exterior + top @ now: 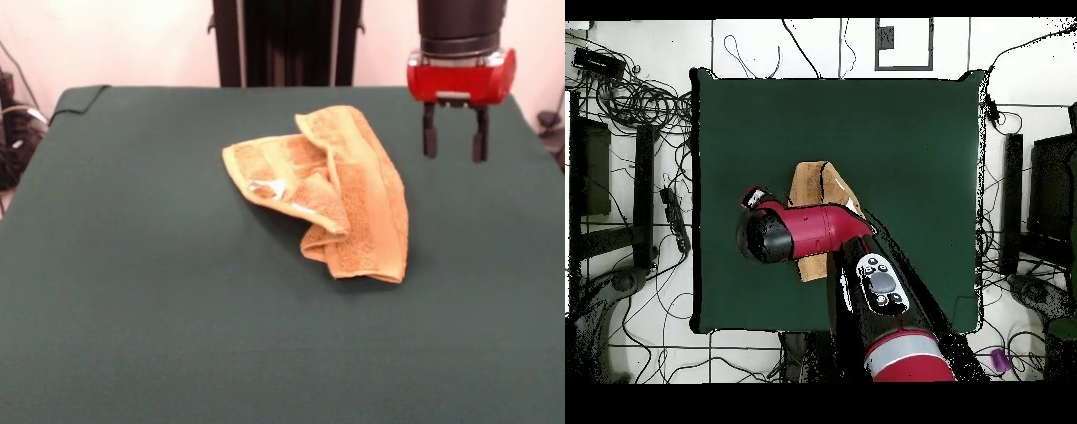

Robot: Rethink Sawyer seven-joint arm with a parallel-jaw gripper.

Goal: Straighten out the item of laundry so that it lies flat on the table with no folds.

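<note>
Gripper (pixel 455 141) hangs upper right of the front view, fingers parted and empty, while the towel (pixel 340 190) (bunched, folded over itself) lies mid-frame on the green table (pixel 132 309).

A: Entry on arm appearance. Front view: gripper (pixel 455 141) has two short black fingers (pixel 430 140), blocky and square-ended, with lighter grey marks near the tips. They are mounted under a glossy red housing (pixel 461 78) with rounded corners and a small pale plate on its face.

B: Above the housing?

A: A dark cylindrical wrist section (pixel 462 25), matte black with a slightly shinier band at its lower rim.

B: Overhead?

A: Arm link (pixel 815 232) is crimson with a rounded black end cap. A white panel (pixel 880 283) carries grey round buttons. Lower down, a silver-grey ring (pixel 905 351) sits above a red base segment.
</note>
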